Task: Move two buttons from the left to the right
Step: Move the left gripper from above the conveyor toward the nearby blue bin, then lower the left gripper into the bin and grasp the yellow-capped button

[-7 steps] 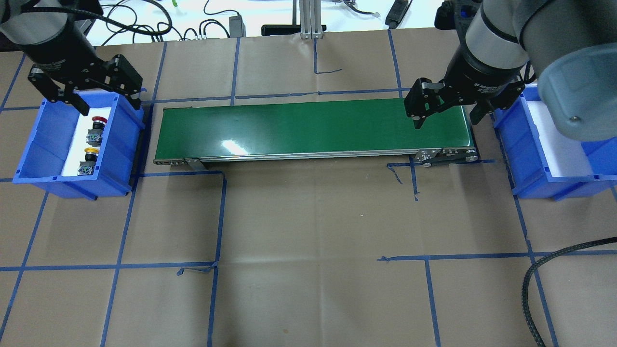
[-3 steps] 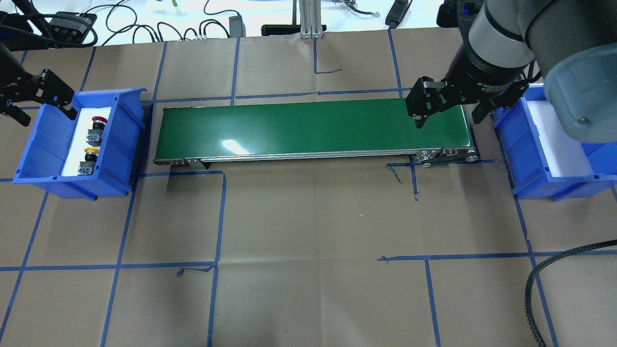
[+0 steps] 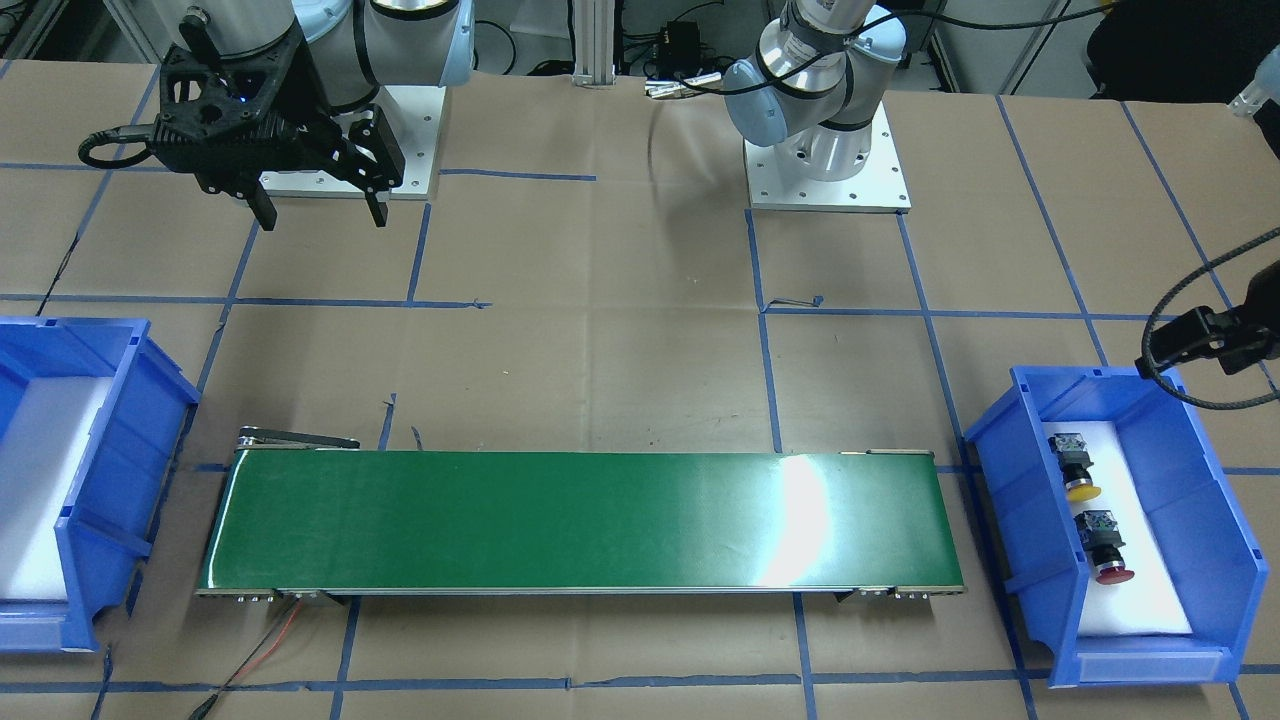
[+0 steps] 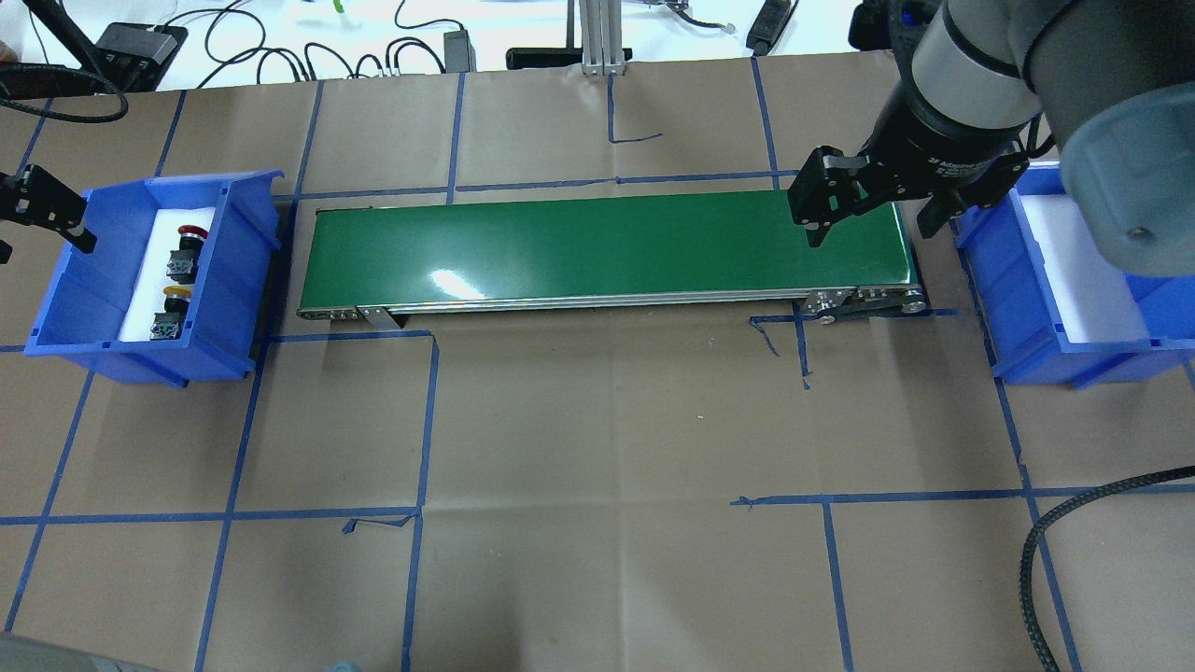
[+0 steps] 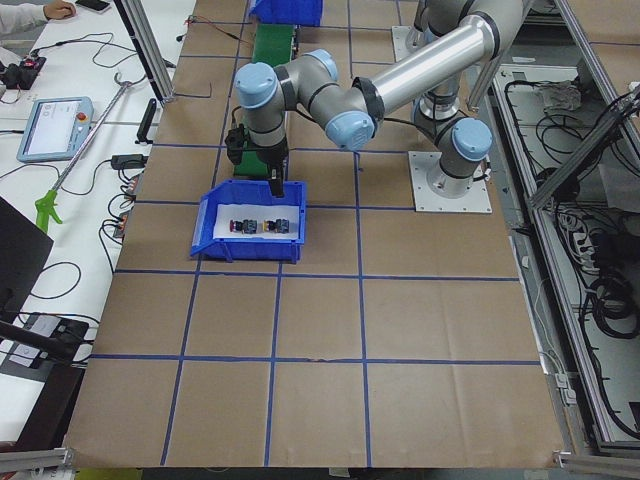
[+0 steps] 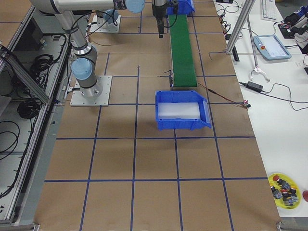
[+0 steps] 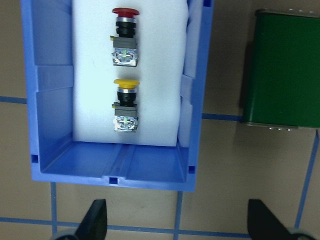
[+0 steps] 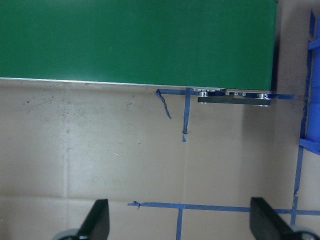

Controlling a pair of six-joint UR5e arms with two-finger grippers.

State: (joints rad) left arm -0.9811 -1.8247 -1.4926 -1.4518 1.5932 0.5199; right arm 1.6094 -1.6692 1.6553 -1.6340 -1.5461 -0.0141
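The red-capped button (image 4: 189,235) and the yellow-capped button (image 4: 176,293) lie on white foam in the left blue bin (image 4: 224,308). They also show in the front view, red (image 3: 1105,550) and yellow (image 3: 1078,470), and in the left wrist view, red (image 7: 125,37) and yellow (image 7: 125,105). My left gripper (image 4: 39,245) is open and empty, high beside the bin, half out of the overhead view. Its fingertips (image 7: 95,222) stand wide apart. My right gripper (image 4: 870,233) is open and empty above the right end of the green conveyor belt (image 4: 607,247).
A second blue bin (image 4: 1018,308) with a white foam liner stands right of the belt. A black cable (image 4: 1027,551) loops at the table's front right. Blue tape lines cross the brown paper table cover. A yellow dish (image 6: 286,187) of parts sits on a side bench.
My left gripper has swung from over the far end of the left bin out to the overhead view's left edge. The right gripper has barely shifted. The buttons have not moved.
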